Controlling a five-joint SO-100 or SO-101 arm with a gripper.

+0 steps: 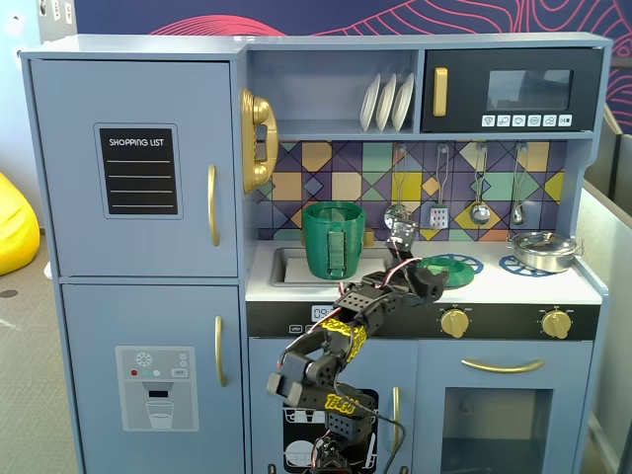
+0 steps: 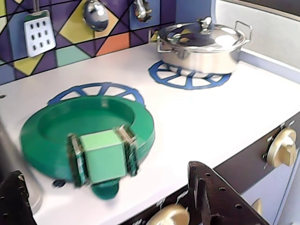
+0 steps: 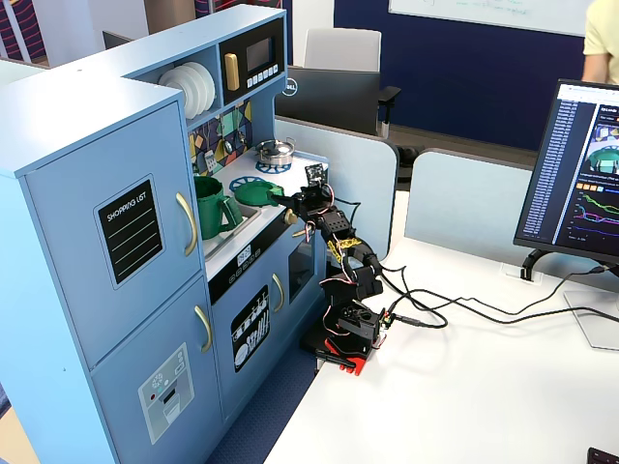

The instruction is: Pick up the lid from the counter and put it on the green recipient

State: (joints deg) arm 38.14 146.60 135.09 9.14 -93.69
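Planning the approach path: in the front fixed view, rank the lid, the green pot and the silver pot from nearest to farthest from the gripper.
1. The lid, right at the gripper, on the left blue burner ring.
2. The green pot, to the left, at the sink.
3. The silver pot, far right, on the other burner ring.

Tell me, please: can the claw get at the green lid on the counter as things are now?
Probably yes. The claw is already at the lid, and nothing stands between them; the silver pot sits apart on the other burner.
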